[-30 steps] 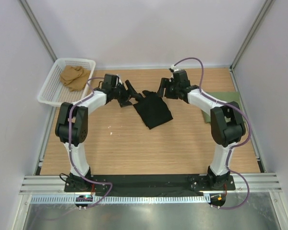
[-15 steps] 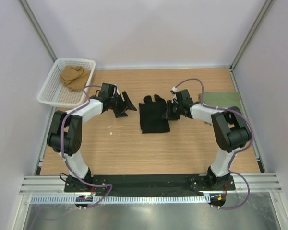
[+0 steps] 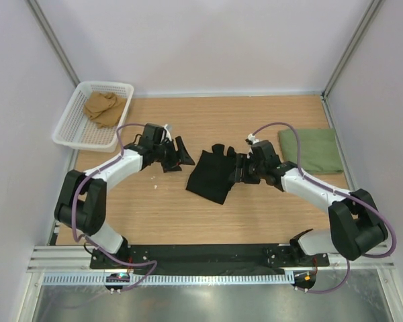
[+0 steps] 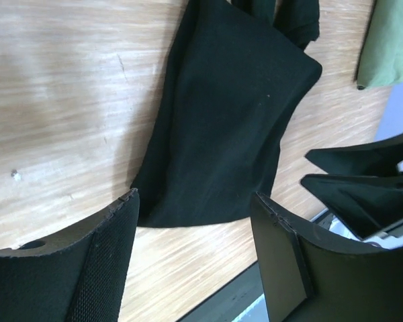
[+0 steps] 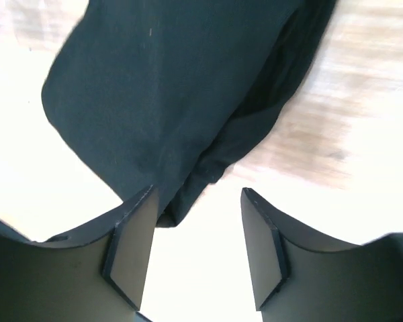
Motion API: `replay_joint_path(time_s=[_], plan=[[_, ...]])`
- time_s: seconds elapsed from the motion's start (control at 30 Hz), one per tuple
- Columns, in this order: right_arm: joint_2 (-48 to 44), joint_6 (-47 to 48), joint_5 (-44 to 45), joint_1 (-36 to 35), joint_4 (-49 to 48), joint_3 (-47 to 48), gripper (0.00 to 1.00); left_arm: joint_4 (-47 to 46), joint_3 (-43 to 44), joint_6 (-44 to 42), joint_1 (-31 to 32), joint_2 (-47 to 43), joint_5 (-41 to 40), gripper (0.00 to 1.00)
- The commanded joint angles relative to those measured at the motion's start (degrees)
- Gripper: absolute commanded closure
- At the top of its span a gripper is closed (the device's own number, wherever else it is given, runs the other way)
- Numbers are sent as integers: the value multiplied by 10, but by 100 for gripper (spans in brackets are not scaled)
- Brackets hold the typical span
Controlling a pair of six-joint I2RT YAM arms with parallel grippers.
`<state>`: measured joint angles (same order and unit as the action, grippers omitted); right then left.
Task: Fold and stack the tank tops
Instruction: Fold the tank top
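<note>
**A:** Which step?

**B:** The black tank top is folded and lies askew in the middle of the table. The green tank top is folded flat at the right side, well apart. I'd say folding is done and stacking isn't.

**A:** Claws?

**B:** The left gripper is spread and empty, just beside the black one's left edge. The right gripper is also spread, at its right edge, pinching nothing.

**A:** Next?

**B:** Probably pinch through all the layers and carry it onto the green without it unfolding.
</note>
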<state>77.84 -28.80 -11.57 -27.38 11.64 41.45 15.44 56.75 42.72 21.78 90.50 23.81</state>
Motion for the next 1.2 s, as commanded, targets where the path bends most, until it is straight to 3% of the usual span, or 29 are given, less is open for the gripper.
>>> replay_joint_path(time_s=[0.0,0.13,0.27,0.4,0.7,1.1,1.17], plan=[[-2,23,34,12,9,38,43,-33,38,-28,1,34,7,33],[42,49,37,28,-7,72,55,-74,81,-45,0,86,27,38],[98,64,42,40,-9,120,54,-126,130,-55,-6,144,57,42],[136,71,45,50,-13,148,49,-168,163,-50,-10,194,93,38],[187,74,14,64,-34,178,55,-168,223,-48,-10,284,125,42],[204,70,-35,67,-59,183,87,-176,205,-43,-8,294,149,44],[203,69,-36,67,-61,183,92,-178,205,-42,-6,296,149,49]])
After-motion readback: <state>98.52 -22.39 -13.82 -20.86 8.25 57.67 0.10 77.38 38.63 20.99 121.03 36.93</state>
